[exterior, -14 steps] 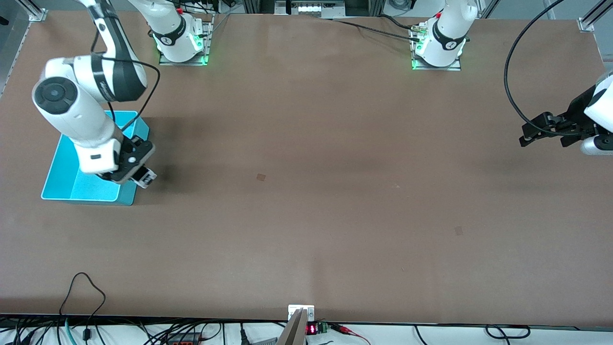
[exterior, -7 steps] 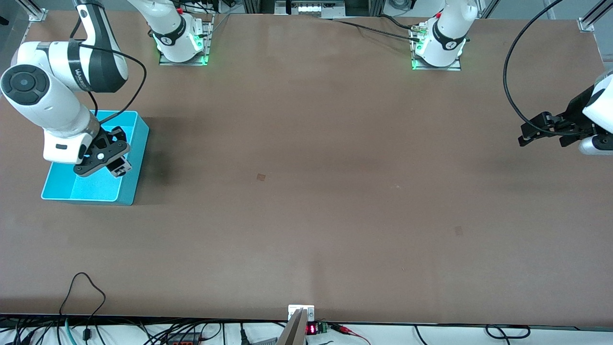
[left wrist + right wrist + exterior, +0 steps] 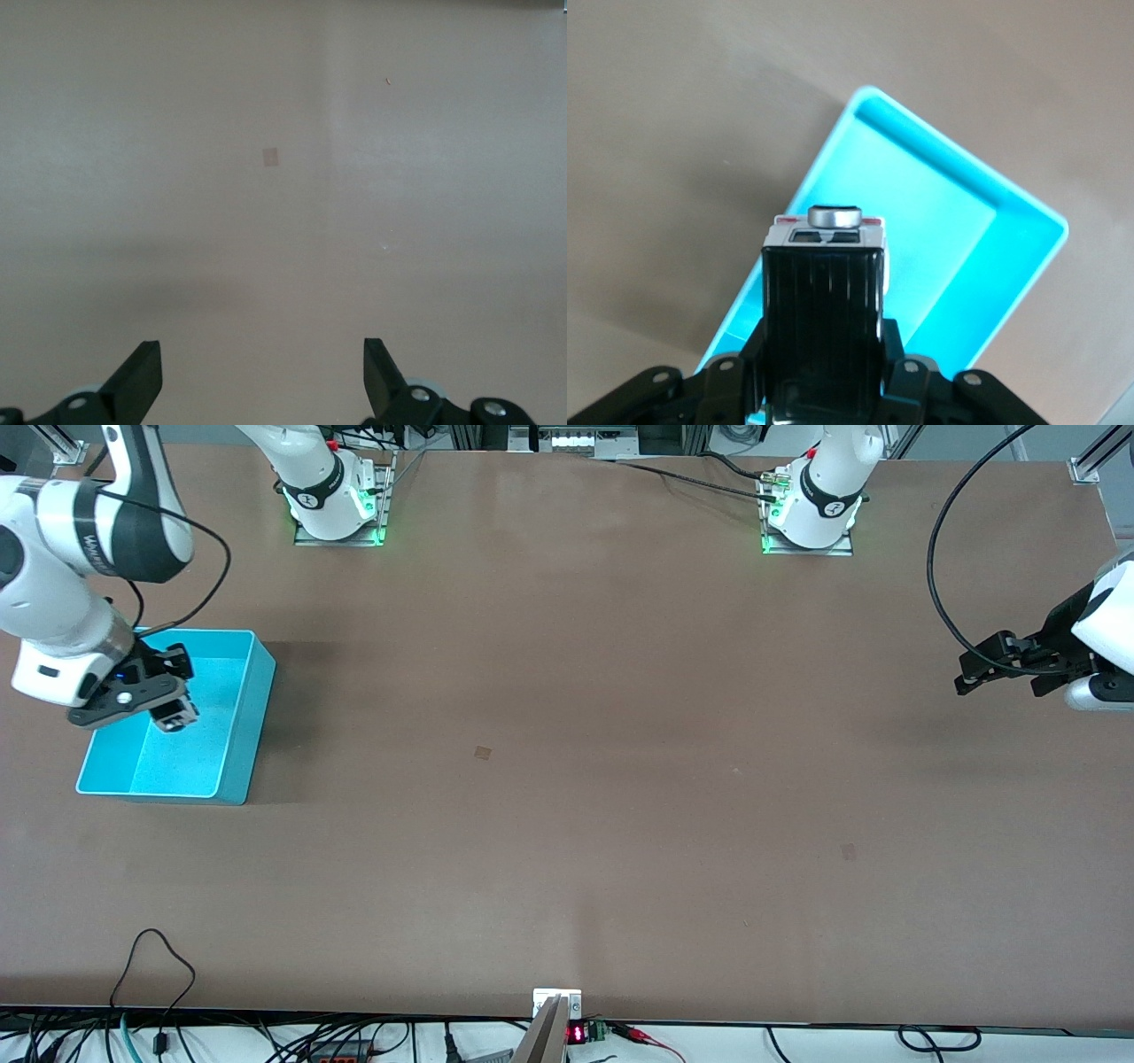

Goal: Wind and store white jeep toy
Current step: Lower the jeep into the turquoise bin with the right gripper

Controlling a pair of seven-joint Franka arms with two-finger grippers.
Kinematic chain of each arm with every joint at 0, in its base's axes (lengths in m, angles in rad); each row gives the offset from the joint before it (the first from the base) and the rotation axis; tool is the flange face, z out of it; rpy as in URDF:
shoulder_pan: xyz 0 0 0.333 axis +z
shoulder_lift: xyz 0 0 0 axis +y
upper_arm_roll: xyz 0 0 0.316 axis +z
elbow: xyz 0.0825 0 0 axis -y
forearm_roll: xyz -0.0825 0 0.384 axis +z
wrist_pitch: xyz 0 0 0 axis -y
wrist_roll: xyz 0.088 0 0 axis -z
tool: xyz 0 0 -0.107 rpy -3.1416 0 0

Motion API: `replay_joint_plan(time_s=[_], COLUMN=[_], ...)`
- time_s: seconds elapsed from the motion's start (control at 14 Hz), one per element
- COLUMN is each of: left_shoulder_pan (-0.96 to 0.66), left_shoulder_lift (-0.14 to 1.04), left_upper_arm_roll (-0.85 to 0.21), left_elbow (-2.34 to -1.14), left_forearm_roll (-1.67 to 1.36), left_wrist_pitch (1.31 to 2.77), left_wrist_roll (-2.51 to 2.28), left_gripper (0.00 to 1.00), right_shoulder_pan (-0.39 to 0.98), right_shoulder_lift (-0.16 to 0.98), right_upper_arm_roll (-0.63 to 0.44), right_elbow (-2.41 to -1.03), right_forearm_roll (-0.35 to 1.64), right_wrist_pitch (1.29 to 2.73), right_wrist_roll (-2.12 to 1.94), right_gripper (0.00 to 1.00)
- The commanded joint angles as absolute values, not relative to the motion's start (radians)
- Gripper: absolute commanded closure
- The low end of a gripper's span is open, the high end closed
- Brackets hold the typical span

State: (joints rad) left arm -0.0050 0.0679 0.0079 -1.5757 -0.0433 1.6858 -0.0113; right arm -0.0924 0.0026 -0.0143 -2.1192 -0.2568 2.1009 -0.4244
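Note:
The white jeep toy (image 3: 826,237), boxy with a black roof panel, sits between the fingers of my right gripper (image 3: 822,367), which is shut on it. In the front view this gripper (image 3: 170,716) hangs over the inside of the teal bin (image 3: 253,717) at the right arm's end of the table, and the toy (image 3: 175,720) peeks out at its tip. The right wrist view shows the bin's bare floor (image 3: 939,221) under the toy. My left gripper (image 3: 961,675) waits above the table at the left arm's end, open (image 3: 260,356), with nothing between its fingers.
Small dark patches (image 3: 483,753) (image 3: 849,851) mark the brown table top. The two arm bases (image 3: 337,505) (image 3: 811,514) stand along the edge farthest from the front camera. Cables (image 3: 159,974) lie at the nearest edge.
My right gripper has carried the jeep from above the bin's wall to over its inside, toward the right arm's end. The left gripper has barely shifted.

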Motion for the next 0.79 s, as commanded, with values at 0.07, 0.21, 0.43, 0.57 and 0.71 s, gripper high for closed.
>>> replay_joint_plan(time_s=[0.07, 0.21, 0.43, 0.57, 0.71], left_shoulder_pan=[-0.002, 0.000, 0.005, 0.000, 0.002], left_shoulder_lift=[0.009, 0.011, 0.011, 0.011, 0.009], left_upper_arm_roll=[0.003, 0.005, 0.003, 0.000, 0.003], left_elbow=[-1.650, -1.646, -1.634, -1.634, -1.631], left_forearm_roll=[-0.055, -0.055, -0.055, -0.055, -0.055], left_wrist_pitch=[1.724, 1.712, 1.704, 1.678, 1.674], left_wrist_roll=[0.006, 0.003, 0.008, -0.006, -0.005], left_gripper=[0.00, 0.00, 0.00, 0.00, 0.00], right_shoulder_pan=[-0.077, -0.081, -0.081, -0.083, -0.086], right_shoulder_lift=[-0.017, -0.002, 0.020, 0.031, 0.029], right_upper_arm_roll=[-0.080, -0.095, -0.103, -0.103, -0.116], right_elbow=[-2.154, -2.161, -2.184, -2.229, -2.282], right_forearm_roll=[-0.203, -0.201, -0.181, -0.175, -0.175], right_wrist_pitch=[2.102, 2.109, 2.117, 2.175, 2.248], right_wrist_roll=[-0.275, -0.200, -0.088, -0.071, -0.077], right_gripper=[1.00, 1.00, 1.00, 1.00, 1.00])
